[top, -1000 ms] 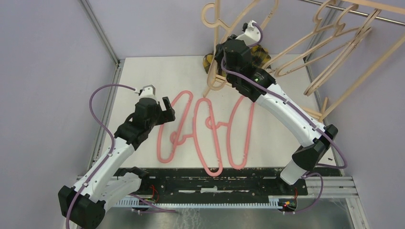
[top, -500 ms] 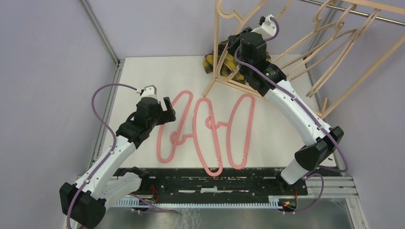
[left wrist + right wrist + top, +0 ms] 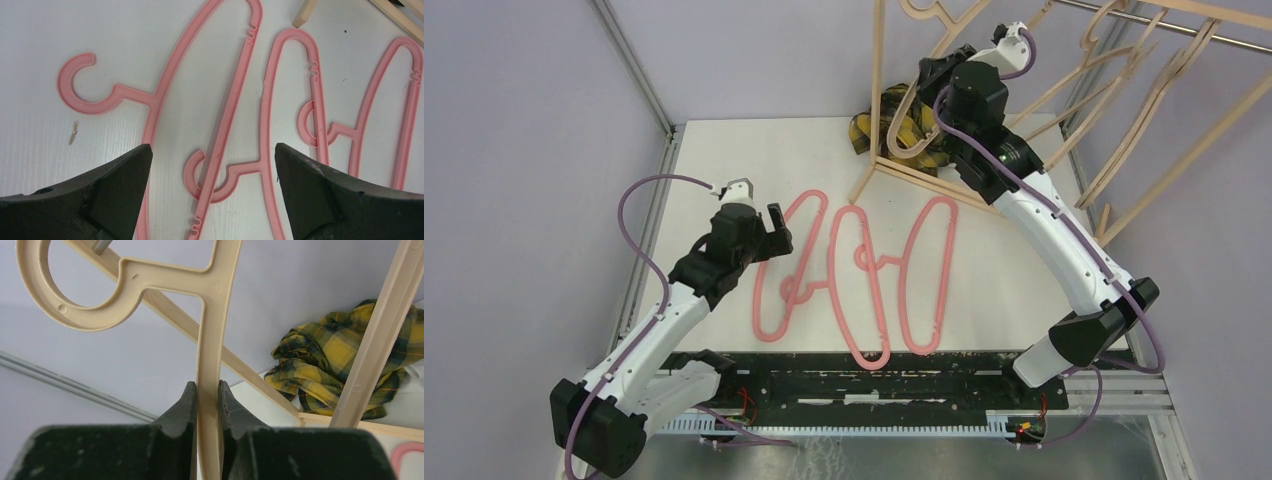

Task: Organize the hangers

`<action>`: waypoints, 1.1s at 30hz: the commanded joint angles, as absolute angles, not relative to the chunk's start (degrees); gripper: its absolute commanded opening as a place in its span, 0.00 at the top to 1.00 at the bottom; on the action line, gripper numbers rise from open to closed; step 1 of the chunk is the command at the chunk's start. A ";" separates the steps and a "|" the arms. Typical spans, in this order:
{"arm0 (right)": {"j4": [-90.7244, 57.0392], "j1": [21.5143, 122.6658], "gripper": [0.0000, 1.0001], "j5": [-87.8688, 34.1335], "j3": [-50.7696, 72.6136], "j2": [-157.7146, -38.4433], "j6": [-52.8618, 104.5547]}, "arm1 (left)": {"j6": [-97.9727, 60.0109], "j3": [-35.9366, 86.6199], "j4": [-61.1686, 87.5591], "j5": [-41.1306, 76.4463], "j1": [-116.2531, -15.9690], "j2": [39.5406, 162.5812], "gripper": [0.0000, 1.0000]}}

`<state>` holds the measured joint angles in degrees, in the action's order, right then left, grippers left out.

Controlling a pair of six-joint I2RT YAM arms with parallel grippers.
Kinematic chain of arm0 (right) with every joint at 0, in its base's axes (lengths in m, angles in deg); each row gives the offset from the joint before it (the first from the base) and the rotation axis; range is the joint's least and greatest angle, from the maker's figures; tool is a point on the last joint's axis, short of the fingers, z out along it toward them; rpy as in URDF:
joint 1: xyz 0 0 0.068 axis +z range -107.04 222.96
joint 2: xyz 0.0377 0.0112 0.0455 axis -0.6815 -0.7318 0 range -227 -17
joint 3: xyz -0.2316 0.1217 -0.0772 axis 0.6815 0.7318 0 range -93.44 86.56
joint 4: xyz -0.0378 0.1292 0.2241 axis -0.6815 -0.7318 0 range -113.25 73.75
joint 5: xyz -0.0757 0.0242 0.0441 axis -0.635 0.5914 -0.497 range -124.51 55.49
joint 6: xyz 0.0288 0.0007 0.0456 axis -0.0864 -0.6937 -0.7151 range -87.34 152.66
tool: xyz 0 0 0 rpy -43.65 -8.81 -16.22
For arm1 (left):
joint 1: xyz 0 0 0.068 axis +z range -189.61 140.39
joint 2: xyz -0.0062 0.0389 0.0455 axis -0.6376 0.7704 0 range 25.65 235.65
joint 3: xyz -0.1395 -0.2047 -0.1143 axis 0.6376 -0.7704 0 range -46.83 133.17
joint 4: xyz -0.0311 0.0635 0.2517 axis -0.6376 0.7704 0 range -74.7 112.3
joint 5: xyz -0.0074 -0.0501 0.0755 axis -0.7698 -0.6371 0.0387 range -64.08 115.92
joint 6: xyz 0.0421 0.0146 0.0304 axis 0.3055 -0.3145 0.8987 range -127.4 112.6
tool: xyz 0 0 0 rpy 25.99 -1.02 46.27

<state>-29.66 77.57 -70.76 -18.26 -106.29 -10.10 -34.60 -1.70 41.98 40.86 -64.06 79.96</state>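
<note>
**Operator:** What is the left gripper (image 3: 212, 152) doing?

**Technician:** It is hovering with its fingers spread wide and gripping nothing. It is sitting over the pink hangers, toward the left edge of the table (image 3: 724, 160).

**Operator:** Where are those hangers lying?

**Technician:** Three are lying flat in the middle of the table, with their long loops running from the far side toward the near edge. The leftmost pink hanger (image 3: 135, 94) is crossing the hook of the middle pink hanger (image 3: 267, 100). The middle one is in turn crossing the hook of the rightmost pink hanger (image 3: 342, 129). The middle hanger's hook is showing between the open fingertips (left wrist view).

**Operator:** And the right gripper (image 3: 206, 385)?

**Technician:** Its fingers are pressing together on the long body bar of a tan hanger (image 3: 210, 315). It is holding the hanger up in the air above the far edge, beside the rack frame (image 3: 877, 100). The hook may be passing round a grey bar at the top of the right wrist view, but too little of the bar is showing to tell.

**Operator:** What else is showing?

**Technician:** More tan hangers (image 3: 1166, 62) are hanging from the metal rail (image 3: 1214, 35) over the far right corner. A plaid cloth (image 3: 320, 365) is lying bunched at the far edge, at the foot of the rack.
</note>
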 commanded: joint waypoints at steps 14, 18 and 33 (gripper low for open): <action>-32.18 70.93 0.99 -75.74 -21.89 -105.50 -10.53 | -33.07 -0.41 40.16 41.70 -63.93 79.75 0.01; -33.38 69.68 0.99 -76.17 -20.68 -105.00 -11.63 | -33.11 -0.60 40.16 41.65 -63.95 79.62 0.01; -35.57 64.53 0.99 -77.62 -12.72 -98.89 -16.55 | -33.13 -1.13 40.15 41.71 -64.00 79.77 0.01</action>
